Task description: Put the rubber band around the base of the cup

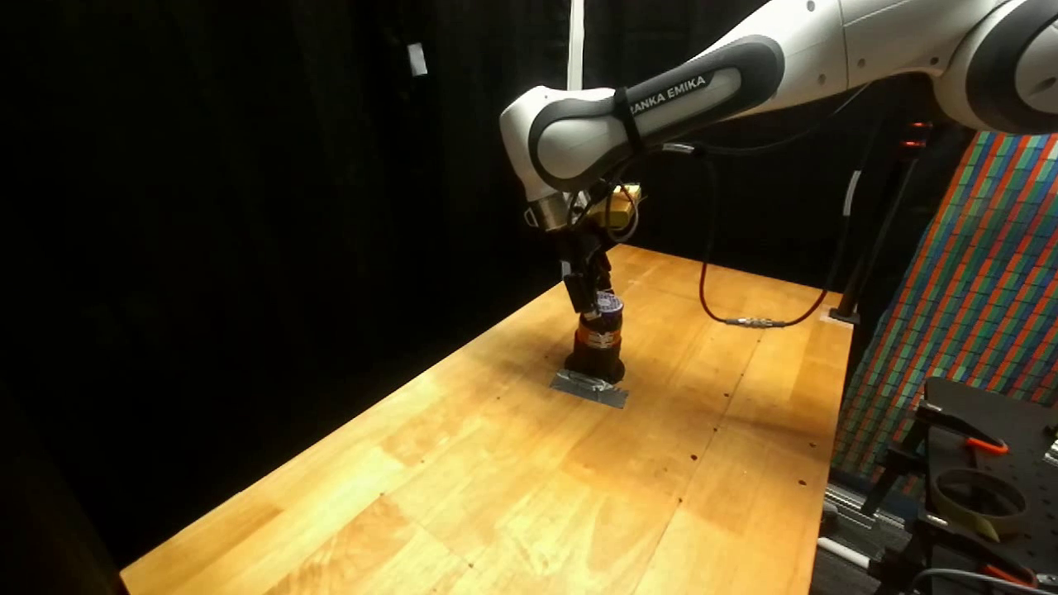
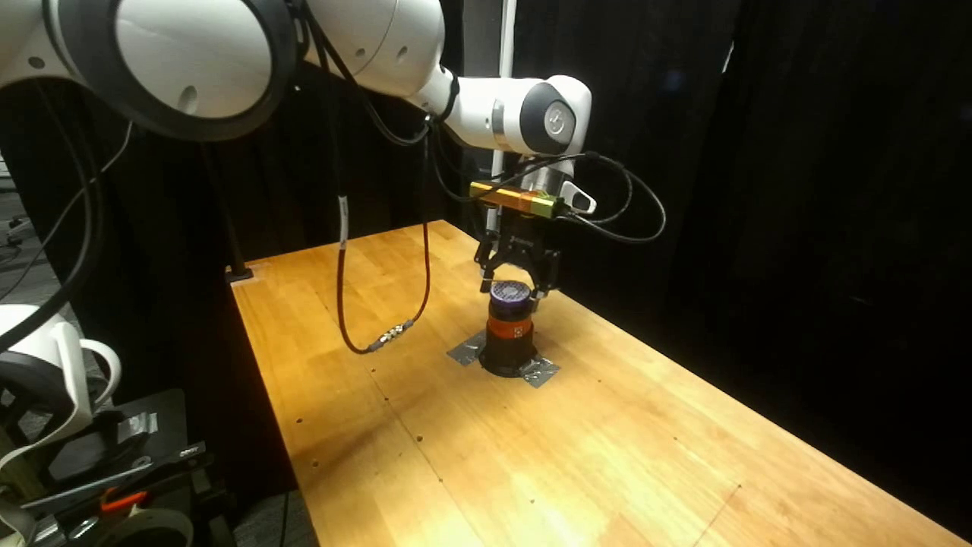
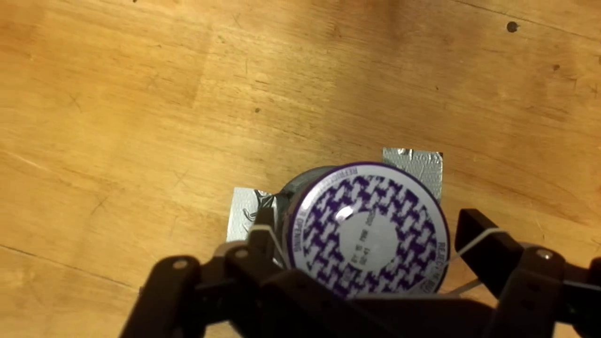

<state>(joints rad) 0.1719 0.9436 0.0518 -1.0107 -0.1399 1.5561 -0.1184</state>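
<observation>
On the desk (image 2: 645,425), the cup (image 2: 507,330) is standing upright; in the wrist view the hand (image 3: 368,230) is holding its fingers (image 3: 490,260) wide apart at about nine and three o'clock of the cup's top, the rubber band (image 3: 475,240) crossing both.

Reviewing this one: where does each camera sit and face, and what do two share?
An exterior view: off the robot, looking down along the light wooden table; white jointed arm from upper right.
An exterior view: off the robot, looking down at the dark, orange-banded cylindrical cup; arm from upper left.
Wrist view: on the arm, facing down at the purple-and-white round lid; black two-fingered gripper and thin pale rubber band low in frame.
In both exterior views: table, arm, gripper, cup.
</observation>
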